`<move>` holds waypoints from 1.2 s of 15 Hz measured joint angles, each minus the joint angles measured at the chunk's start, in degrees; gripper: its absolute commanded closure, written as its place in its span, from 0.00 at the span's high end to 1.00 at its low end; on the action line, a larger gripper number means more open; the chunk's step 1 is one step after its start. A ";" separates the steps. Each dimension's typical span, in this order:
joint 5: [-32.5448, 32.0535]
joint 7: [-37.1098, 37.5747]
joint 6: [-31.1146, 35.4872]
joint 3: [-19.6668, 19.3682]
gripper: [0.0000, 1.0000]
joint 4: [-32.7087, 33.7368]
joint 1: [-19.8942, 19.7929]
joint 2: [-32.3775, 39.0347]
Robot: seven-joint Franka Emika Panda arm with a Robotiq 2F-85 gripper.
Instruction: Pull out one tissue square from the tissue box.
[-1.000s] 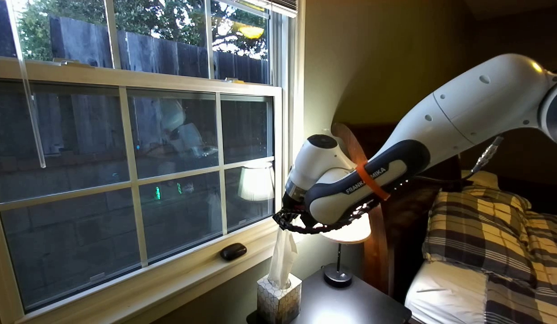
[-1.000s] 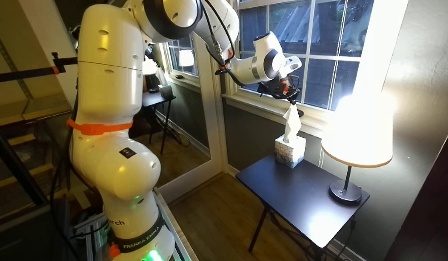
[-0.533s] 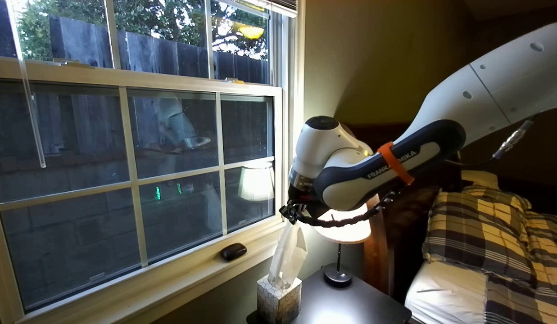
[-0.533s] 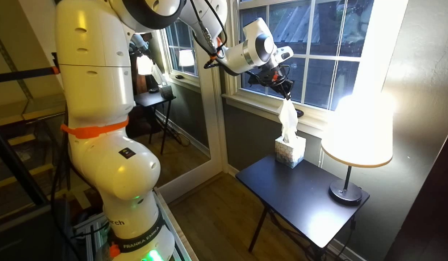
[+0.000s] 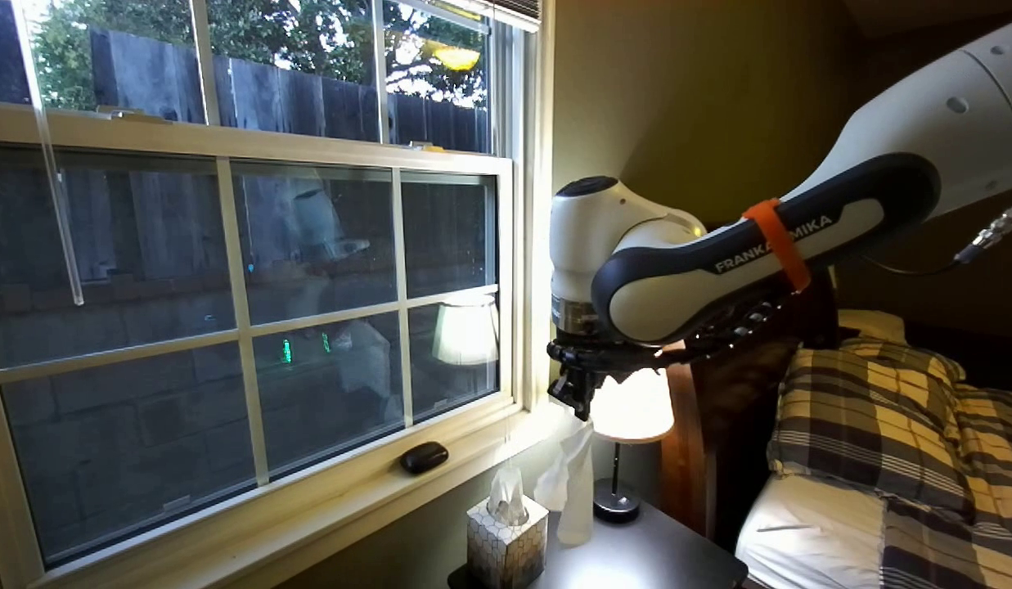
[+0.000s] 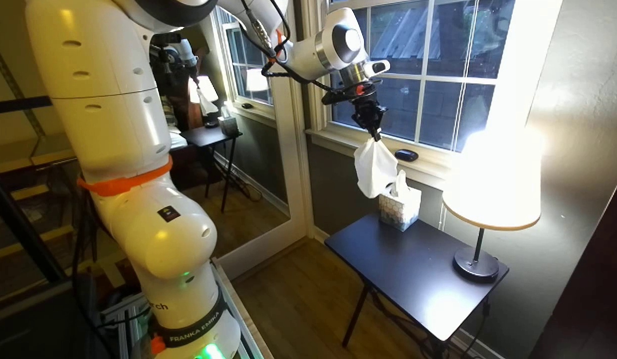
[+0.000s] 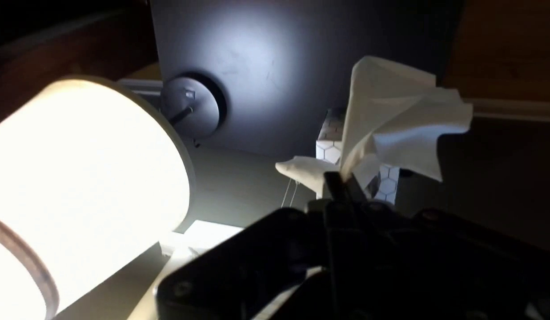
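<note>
Wrist view: tissue square [image 7: 392, 104] hid much of the tissue box [image 7: 330, 149]; left edge clipped the lampshade [image 7: 92, 186], bottom edge the gripper [image 7: 344, 181]; edges cropped the arm [image 5: 718, 274] in both exterior views; bottom edge cropped the table [image 5: 665, 548] in an exterior view.

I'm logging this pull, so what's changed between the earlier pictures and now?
The tissue square, earlier stretched up from the tissue box, is now fully out. The fingers still pinch it and have drawn back toward the robot's base. A separate tuft sticks out of the box. The box, lamp and black oval object stayed put.
</note>
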 measured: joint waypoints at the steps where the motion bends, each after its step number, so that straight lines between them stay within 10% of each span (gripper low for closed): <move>1: 1.35 -1.61 -2.02 0.61 0.00 -0.51 -0.74 -0.86; 7: 3.69 -4.29 -1.18 1.40 0.00 -6.53 -5.29 -1.13; 18: -9.57 9.34 32.56 -6.12 0.00 -11.45 -8.39 15.46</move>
